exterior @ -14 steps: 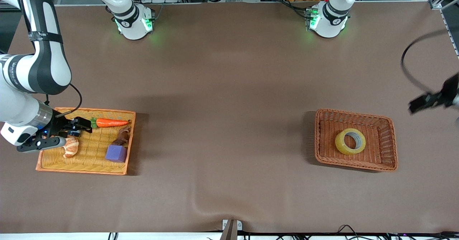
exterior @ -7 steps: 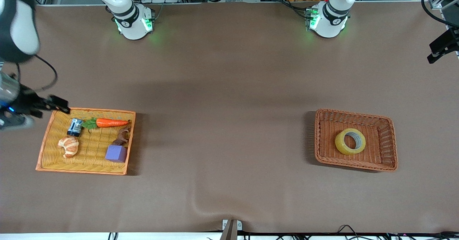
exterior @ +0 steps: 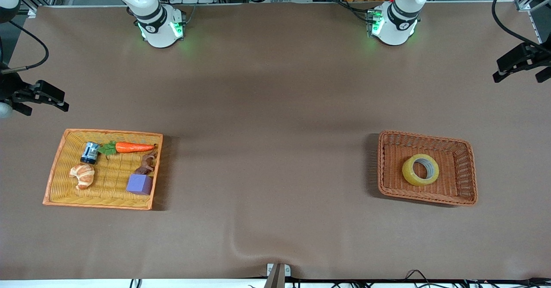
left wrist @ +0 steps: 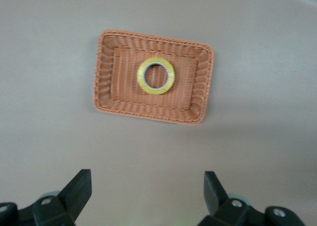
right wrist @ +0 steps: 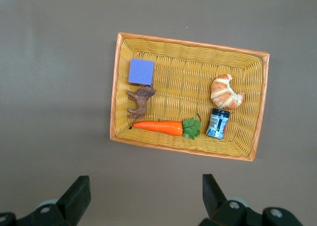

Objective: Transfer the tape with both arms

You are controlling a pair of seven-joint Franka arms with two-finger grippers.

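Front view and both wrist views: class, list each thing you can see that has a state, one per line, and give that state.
tape: lying flat in the brown basket, not held.
left gripper: open, empty, up over the table's edge at the left arm's end.
right gripper: open, empty, up over the table's edge at the right arm's end.
jar: lying on its side in the yellow tray.
carrot: lying flat in the tray.
purple cube: resting in the tray.

Brown table [exterior: 275, 107], cluttered equipment racks
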